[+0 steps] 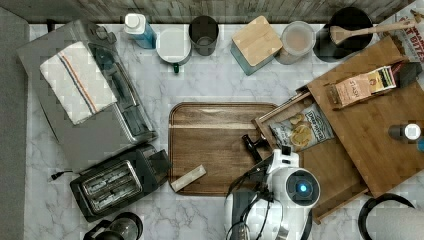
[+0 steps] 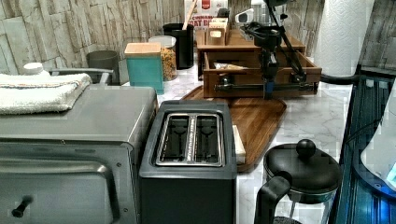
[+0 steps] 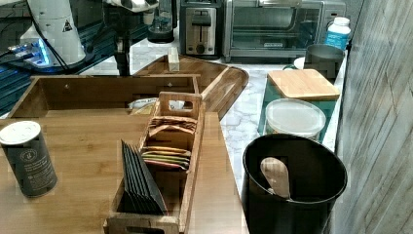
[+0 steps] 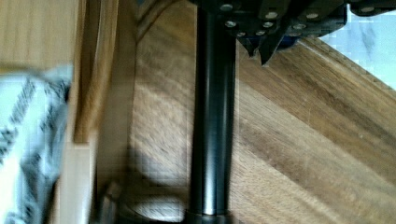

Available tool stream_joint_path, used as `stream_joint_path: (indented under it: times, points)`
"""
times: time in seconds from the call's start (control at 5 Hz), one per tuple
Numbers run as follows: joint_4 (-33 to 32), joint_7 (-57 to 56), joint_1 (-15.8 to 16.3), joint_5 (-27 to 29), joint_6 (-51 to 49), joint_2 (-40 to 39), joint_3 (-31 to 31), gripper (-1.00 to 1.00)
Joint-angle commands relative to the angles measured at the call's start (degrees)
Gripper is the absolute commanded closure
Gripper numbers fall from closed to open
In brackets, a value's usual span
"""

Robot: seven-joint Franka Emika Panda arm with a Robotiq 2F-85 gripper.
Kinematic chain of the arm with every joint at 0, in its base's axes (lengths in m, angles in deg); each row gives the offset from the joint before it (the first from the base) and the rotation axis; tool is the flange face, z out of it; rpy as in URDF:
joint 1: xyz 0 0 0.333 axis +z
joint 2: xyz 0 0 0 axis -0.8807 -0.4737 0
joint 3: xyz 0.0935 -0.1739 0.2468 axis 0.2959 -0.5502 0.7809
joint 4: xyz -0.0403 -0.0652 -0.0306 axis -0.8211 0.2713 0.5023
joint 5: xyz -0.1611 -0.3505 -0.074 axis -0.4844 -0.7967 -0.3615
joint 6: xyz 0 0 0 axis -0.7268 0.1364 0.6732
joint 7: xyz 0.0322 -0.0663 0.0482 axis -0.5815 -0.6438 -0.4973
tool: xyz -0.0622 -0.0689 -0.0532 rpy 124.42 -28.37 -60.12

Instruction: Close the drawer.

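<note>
In the top view, a toaster oven (image 1: 95, 100) and a toaster (image 1: 115, 182) are sitting at the left, with a tray (image 1: 215, 147) lying in the middle. Just right of the tray, the drawer (image 1: 320, 160) is standing pulled out from under the cabinet top (image 1: 380, 130), holding a chip bag (image 1: 302, 130). The gripper (image 1: 254, 144) is hanging at the drawer's front panel, over the tray's right edge, at the drawer's black bar handle (image 4: 212, 121). Its fingers are almost pressed together. In the left view, the drawer front (image 2: 261, 84) is facing the tray.
</note>
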Motion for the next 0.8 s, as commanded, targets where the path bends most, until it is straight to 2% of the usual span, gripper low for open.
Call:
stream_joint_path:
  times: [0.2, 0.4, 0.6, 0.8]
  points:
    - [26.25, -14.09, -5.27, -0.43, -10.54, -11.73, -4.96, 1.00]
    - [31.27, -16.81, -1.56, 1.07, -12.21, -13.05, -10.33, 1.00]
    - [30.38, -16.95, -4.06, -0.52, -5.99, -11.09, -8.46, 1.00]
    - [34.77, -21.91, -5.38, 2.31, -6.36, -13.55, -9.36, 1.00]
